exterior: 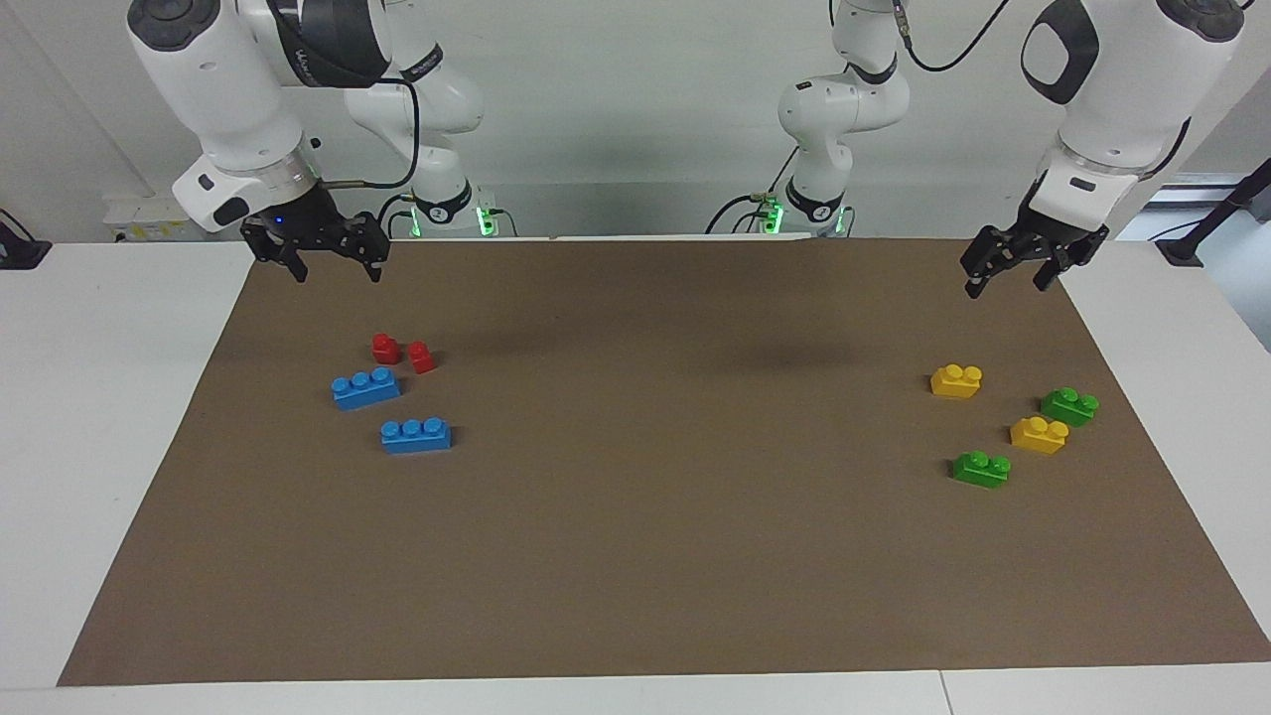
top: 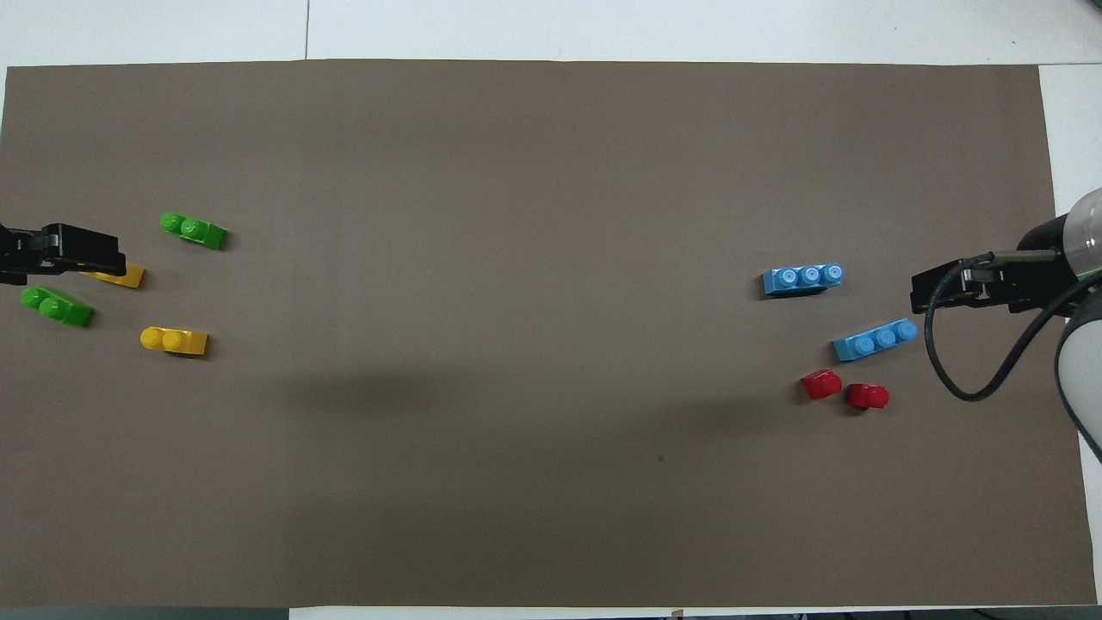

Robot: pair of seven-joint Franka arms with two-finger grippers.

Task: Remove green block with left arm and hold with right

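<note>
Two green blocks lie on the brown mat (exterior: 635,556) at the left arm's end. One green block (exterior: 1069,406) (top: 56,306) lies nearer to the robots. The other green block (exterior: 981,469) (top: 193,230) lies farther from them. Each stands alone, apart from the other bricks. My left gripper (exterior: 1011,276) (top: 86,251) is open and empty, raised over the mat's edge by the robots at that end. My right gripper (exterior: 336,260) (top: 947,293) is open and empty, raised over the mat's edge at the right arm's end.
Two yellow bricks (exterior: 956,380) (exterior: 1039,435) lie among the green ones; in the overhead view the raised left gripper covers part of one (top: 120,276). Two blue three-stud bricks (exterior: 365,387) (exterior: 416,435) and two red pieces (exterior: 385,348) (exterior: 422,357) lie at the right arm's end.
</note>
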